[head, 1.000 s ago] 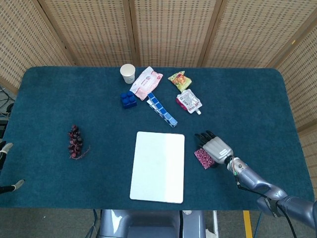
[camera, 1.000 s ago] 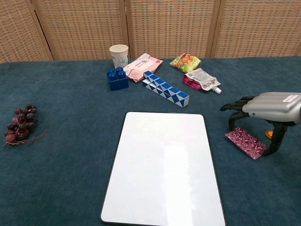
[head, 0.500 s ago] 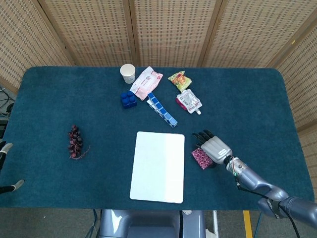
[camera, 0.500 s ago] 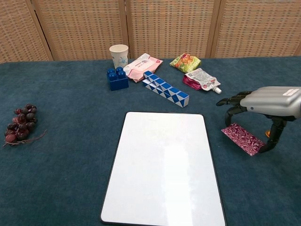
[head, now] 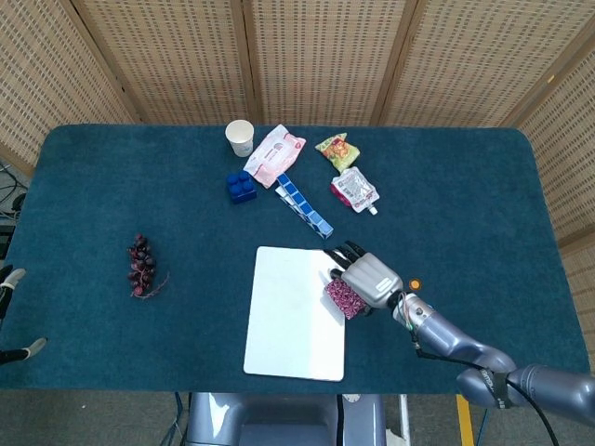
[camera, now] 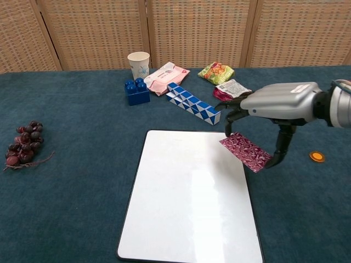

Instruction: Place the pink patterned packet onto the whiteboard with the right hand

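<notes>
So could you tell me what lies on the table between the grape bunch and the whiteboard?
Nothing: in both head and chest views, only bare blue cloth separates the grape bunch from the whiteboard.

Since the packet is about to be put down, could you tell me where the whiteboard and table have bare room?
The whole whiteboard is bare; the right robot hand holds the pink patterned packet over its right edge. Open cloth lies between the whiteboard and the grapes. The far edge is crowded: paper cup, blue brick, snake puzzle.
</notes>
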`<move>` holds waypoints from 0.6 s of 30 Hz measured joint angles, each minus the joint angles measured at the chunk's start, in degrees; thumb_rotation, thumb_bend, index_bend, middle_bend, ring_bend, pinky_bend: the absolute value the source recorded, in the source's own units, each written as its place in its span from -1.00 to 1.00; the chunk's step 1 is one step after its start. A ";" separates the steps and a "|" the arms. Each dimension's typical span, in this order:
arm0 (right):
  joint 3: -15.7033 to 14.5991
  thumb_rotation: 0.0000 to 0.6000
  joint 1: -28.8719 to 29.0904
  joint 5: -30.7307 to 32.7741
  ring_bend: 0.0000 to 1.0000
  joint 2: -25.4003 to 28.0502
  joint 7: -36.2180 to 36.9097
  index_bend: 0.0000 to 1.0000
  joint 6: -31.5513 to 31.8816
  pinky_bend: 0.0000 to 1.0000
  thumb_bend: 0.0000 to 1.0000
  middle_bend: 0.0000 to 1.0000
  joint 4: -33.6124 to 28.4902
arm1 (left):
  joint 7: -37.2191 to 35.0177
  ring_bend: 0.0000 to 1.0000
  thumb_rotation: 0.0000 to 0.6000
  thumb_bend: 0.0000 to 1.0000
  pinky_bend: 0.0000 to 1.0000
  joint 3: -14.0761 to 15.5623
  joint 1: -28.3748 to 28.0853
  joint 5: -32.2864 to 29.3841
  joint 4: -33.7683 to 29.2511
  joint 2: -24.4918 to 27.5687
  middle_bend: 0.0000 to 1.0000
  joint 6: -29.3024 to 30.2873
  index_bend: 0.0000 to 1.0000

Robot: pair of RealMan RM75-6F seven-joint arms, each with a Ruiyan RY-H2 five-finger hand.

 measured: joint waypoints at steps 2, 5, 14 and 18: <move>0.73 1.00 0.86 2.89 -1.00 -0.76 -2.56 0.04 -0.44 -1.00 -0.95 -1.00 -0.90 | -0.11 -1.00 1.00 -1.00 -1.00 0.01 -0.04 -0.01 0.05 0.04 -1.00 -0.12 -1.00; 1.59 1.00 2.47 9.21 -1.00 -2.87 -7.21 0.04 -0.61 -1.00 -0.94 -1.00 -2.04 | -0.27 -1.00 1.00 -1.00 -1.00 0.06 -0.11 0.01 0.13 0.06 -1.00 -0.35 -1.00; 2.17 1.00 7.90 29.38 -1.00 -9.78 -21.36 -1.00 4.32 -1.00 -1.00 -1.00 -4.60 | -1.13 -1.00 1.00 -1.00 -1.00 0.13 -0.25 -0.11 0.32 0.28 -1.00 -0.91 -1.00; 1.99 1.00 10.10 37.19 -1.00 -10.83 -25.77 -1.00 7.41 -1.00 -1.00 -1.00 -7.05 | -1.25 -1.00 1.00 -1.00 -1.00 0.28 -0.35 0.09 0.40 0.29 -1.00 -1.23 -1.00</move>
